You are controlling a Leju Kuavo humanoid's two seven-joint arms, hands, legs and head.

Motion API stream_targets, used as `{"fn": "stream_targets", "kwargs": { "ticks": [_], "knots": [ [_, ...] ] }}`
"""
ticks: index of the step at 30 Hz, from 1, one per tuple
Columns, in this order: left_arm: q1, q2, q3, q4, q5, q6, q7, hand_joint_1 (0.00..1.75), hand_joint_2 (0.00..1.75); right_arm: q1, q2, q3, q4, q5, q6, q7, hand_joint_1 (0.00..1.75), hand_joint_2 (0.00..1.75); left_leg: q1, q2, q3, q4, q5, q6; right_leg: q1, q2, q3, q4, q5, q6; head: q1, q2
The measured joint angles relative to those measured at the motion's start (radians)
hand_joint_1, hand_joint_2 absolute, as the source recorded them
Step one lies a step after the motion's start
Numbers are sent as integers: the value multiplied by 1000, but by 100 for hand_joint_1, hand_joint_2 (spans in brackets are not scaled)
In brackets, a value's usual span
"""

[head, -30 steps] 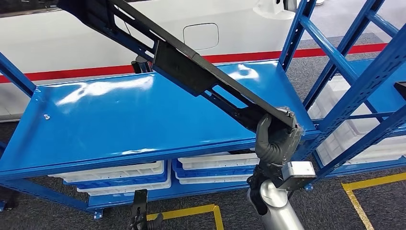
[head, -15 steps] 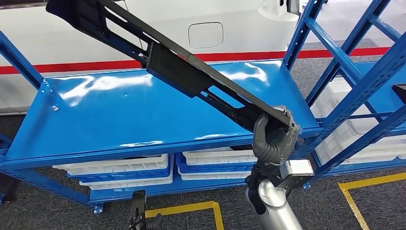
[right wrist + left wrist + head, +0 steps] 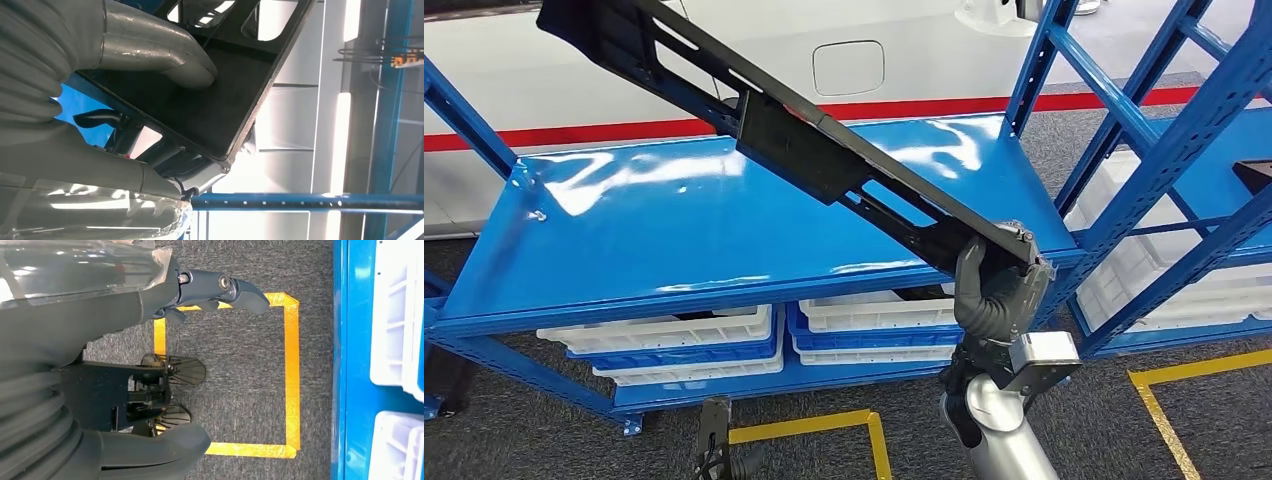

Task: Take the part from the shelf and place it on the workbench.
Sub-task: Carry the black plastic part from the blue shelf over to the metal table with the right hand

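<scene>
The right hand (image 3: 996, 290) still clenches one end of the long black part (image 3: 794, 140), slanted above the blue shelf (image 3: 674, 240). The view has shifted slightly; carrying continues. The left hand (image 3: 150, 300) hangs released.

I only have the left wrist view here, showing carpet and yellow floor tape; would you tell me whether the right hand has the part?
Observer: Yes. The right hand grips one end of the long black slotted plastic part, seen from the head.
Operator: Thank you. Is the part resting on anything?
Observer: It slants up above the glossy blue metal shelf, its far end high and clear of it.
Operator: And how is the grip itself?
Observer: In the right wrist view, the grey thumb presses flat on the part's dark face.
</scene>
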Motion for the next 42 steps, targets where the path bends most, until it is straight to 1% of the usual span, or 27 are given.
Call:
{"fn": "stream_targets", "kwargs": {
  "ticks": [1,3,4,5,6,9,11,13,15,17,19,20,21,23,25,26,28,30,31,33,34,35,36,37,38,40,42],
  "knots": [
    [0,0,0,0,0,1,0,0,175,0,0,0,0,1,0,0,175,175,2,0,-20,47,-36,-6,-4,-1,-5,-1,5,-9,-1,0],
    [1,0,0,0,0,3,0,0,175,1,0,-1,0,4,0,1,175,175,7,0,-73,188,-117,-16,-1,-3,-19,0,14,-20,-3,0],
    [2,0,0,0,0,4,0,0,175,2,0,-1,1,5,0,1,175,175,9,0,-89,238,-134,-19,-1,-4,-24,1,18,-21,-3,0],
    [3,1,0,0,0,6,0,0,175,3,0,-2,1,6,0,2,175,175,11,0,-88,256,-133,-21,-1,-4,-29,2,21,-20,-3,0],
    [3,1,0,0,0,7,0,0,175,4,0,-2,2,7,0,3,175,175,14,1,-69,234,-114,-22,-1,-4,-31,3,23,-19,-3,0],
    [2,1,-1,0,0,8,0,0,175,5,1,-2,3,9,0,5,175,175,17,0,46,45,-40,-19,1,-4,-38,11,25,-14,-3,0],
    [1,1,-2,0,0,8,0,0,175,5,3,-3,3,11,0,6,175,175,14,-3,78,-21,-31,-13,5,-4,-47,16,31,-4,-3,0],
    [1,0,-3,0,-1,9,0,0,175,5,4,-3,3,12,0,7,175,175,10,-3,71,-28,-27,-1,8,-4,-55,15,40,11,-2,0],
    [0,-1,-5,0,-1,10,0,0,175,5,3,-3,3,11,0,6,175,175,11,0,63,-37,-13,19,7,-4,-73,37,22,16,-1,0],
    [0,-2,-8,0,-2,10,0,0,175,6,2,-2,3,11,0,6,175,175,12,3,51,-41,1,35,7,-3,-117,138,-39,9,1,0],
    [-1,-2,-11,0,-2,10,1,0,175,8,1,-2,4,11,0,6,175,175,9,5,34,-41,13,40,7,-3,-164,273,-100,6,3,0],
    [-1,-2,-11,0,-2,10,1,0,175,9,0,-2,4,11,0,7,175,175,8,5,27,-40,19,41,8,-3,-169,305,-111,10,3,0],
    [-1,-2,-11,0,-2,9,2,0,175,10,0,-2,5,11,0,7,175,175,8,5,21,-40,24,40,7,-3,-154,295,-106,16,3,0],
    [-1,-2,-12,0,-1,6,5,0,175,11,0,-3,6,11,2,8,175,175,8,4,12,-38,33,35,7,-3,-66,163,-65,29,3,0],
    [-2,-2,-12,0,0,2,6,0,175,10,0,-2,6,12,4,9,175,175,5,3,6,-37,41,26,11,-1,15,32,-35,27,2,0],
    [-2,-2,-13,0,1,2,7,0,175,10,0,-3,6,12,7,10,175,175,3,3,3,-35,46,20,14,0,31,3,-29,23,3,0],
    [-2,-2,-13,0,3,1,7,0,175,11,0,-3,6,13,13,13,175,175,2,2,-2,-35,57,9,17,2,24,0,-22,13,2,0],
    [-2,-1,-13,0,5,1,6,0,175,10,3,-4,6,15,20,17,175,175,4,1,-14,-19,40,-2,7,1,15,-1,-12,-2,1,0],
    [-2,-1,-13,0,6,2,5,0,175,10,6,-4,6,15,22,19,175,175,6,1,-28,14,8,-7,3,-1,8,-2,-4,-12,1,0],
    [-2,0,-13,0,7,2,1,0,175,10,11,-5,6,17,27,22,175,175,8,1,-74,138,-81,-16,3,-3,-11,-2,11,-25,-1,0],
    [-2,0,-13,0,7,3,0,0,175,10,12,-6,6,17,29,24,175,175,8,1,-95,205,-115,-20,4,-4,-21,-1,18,-27,-2,0],
    [-1,0,-13,0,8,4,-1,0,175,10,13,-6,6,17,30,25,175,175,9,1,-103,246,-127,-22,5,-4,-32,0,26,-27,-2,0],
    [-1,0,-13,0,8,4,-2,0,175,11,13,-6,6,17,32,25,175,175,10,1,-93,253,-120,-22,6,-4,-41,1,32,-25,-2,0],
    [-1,0,-13,0,9,4,-3,0,175,11,14,-6,6,17,33,25,175,175,11,1,-62,219,-97,-20,6,-4,-49,3,37,-23,-2,0],
    [-1,0,-13,0,10,4,-4,0,175,11,14,-6,6,18,33,25,175,175,12,1,-13,152,-70,-18,6,-4,-56,6,41,-20,-2,0],
    [-2,0,-14,0,10,3,-5,0,175,10,15,-7,6,19,33,26,175,175,10,-1,77,17,-47,-9,9,-3,-65,12,47,-11,-1,0],
    [-2,0,-14,0,10,2,-6,0,175,7,17,-8,6,22,33,26,175,175,4,-2,105,-35,-50,1,11,-4,-70,15,56,2,-1,0]
  ]
}}
